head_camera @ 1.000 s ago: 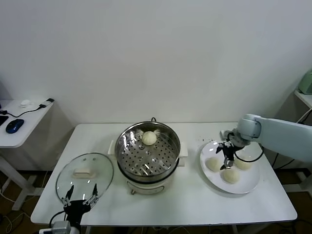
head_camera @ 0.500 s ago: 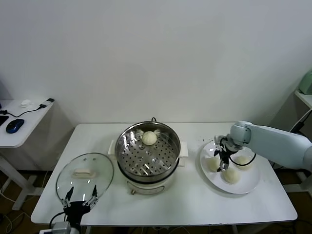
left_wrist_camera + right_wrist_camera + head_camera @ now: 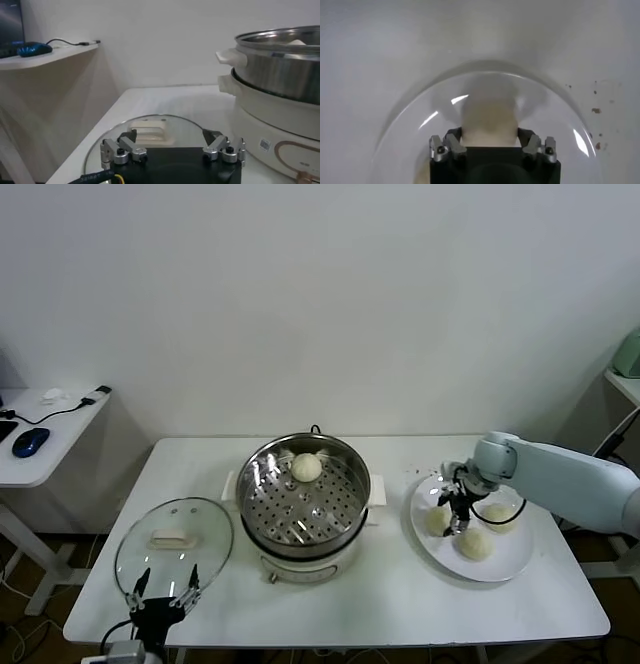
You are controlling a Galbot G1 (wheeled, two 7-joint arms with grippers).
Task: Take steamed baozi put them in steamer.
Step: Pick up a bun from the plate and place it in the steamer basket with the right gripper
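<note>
over the white plate point(image 3: 505, 564) at the table's right end, the right gripper point(image 3: 456, 519) is down on the nearest baozi point(image 3: 438, 520), its fingers either side of the bun point(image 3: 487, 125); whether they press it i cannot tell. two more buns point(image 3: 474, 544) lie beside it. one baozi point(image 3: 306, 467) sits in the steamer point(image 3: 304, 496). the left gripper point(image 3: 164, 596) hangs spread wide, empty, over the glass lid point(image 3: 174, 546).

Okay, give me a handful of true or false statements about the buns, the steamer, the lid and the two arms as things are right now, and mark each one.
1. One baozi lies in the steamer. True.
2. The glass lid covers the steamer. False: it lies flat on the table, on the robot's left.
3. The right gripper is down at the plate, fingers either side of a bun. True.
4. The plate holds four buns. False: three.
5. The left gripper holds a bun. False: it is open near the lid.
</note>
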